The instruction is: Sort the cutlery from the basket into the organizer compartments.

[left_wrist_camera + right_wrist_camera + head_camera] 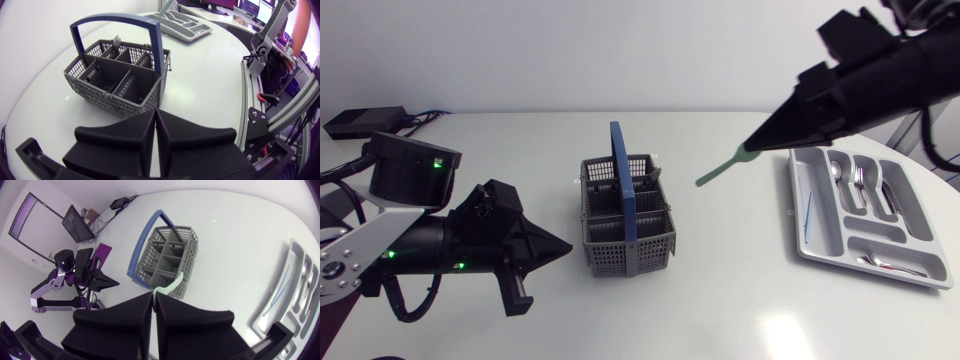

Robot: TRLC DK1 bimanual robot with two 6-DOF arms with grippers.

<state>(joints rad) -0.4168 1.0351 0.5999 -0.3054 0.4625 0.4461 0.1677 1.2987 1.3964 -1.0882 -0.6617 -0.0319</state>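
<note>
The grey cutlery basket (628,222) with a blue handle (618,170) stands mid-table. In the left wrist view something silver (116,39) pokes up from a far cell of the basket (117,75). My right gripper (752,147) hangs above the table between basket and grey organizer (800,243), shut on a light green utensil (719,168) that sticks out toward the basket. The right wrist view shows that utensil (172,286) ahead of the shut fingers (140,310), over the basket (167,255). My left gripper (565,250) rests left of the basket, shut and empty.
The organizer (295,297) holds a blue utensil (808,215) in its long left compartment and silver cutlery (855,185) in the middle ones. A black box (365,122) sits at the back left corner. The table's right edge runs close behind the organizer (182,20).
</note>
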